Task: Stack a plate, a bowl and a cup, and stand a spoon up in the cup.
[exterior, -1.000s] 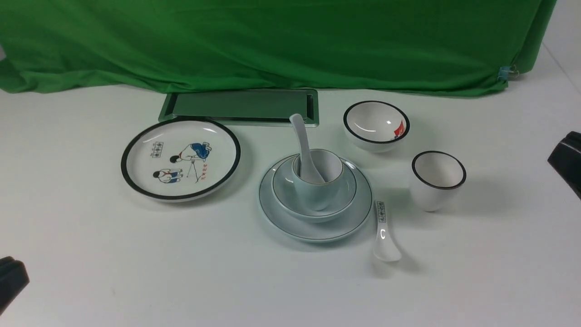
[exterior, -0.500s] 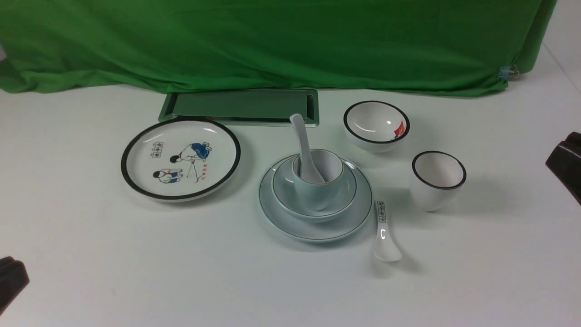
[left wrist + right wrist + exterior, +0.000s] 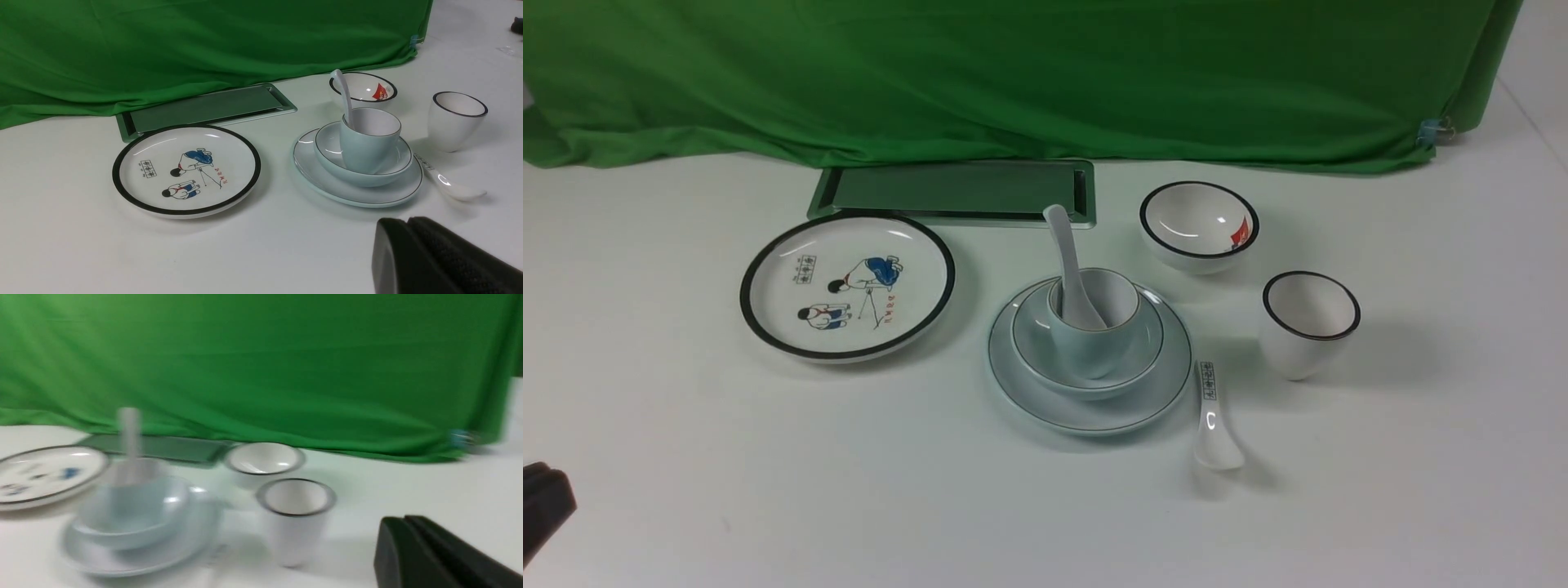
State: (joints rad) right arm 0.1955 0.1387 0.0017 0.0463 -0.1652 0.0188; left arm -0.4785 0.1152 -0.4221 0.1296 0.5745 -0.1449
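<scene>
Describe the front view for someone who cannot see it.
A pale blue-green cup holding a leaning white spoon sits in a matching bowl on a matching plate. Around it: a cartoon plate, black-rimmed bowl, black-rimmed cup and a printed spoon.

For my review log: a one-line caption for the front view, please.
Spoon stands in the cup, which sits in the bowl on the plate.

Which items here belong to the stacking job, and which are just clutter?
Job: pale blue-green plate, bowl, cup, plain white spoon standing in the cup.
Clutter: cartoon plate, black-rimmed bowl, black-rimmed cup, printed spoon, metal panel.
</scene>
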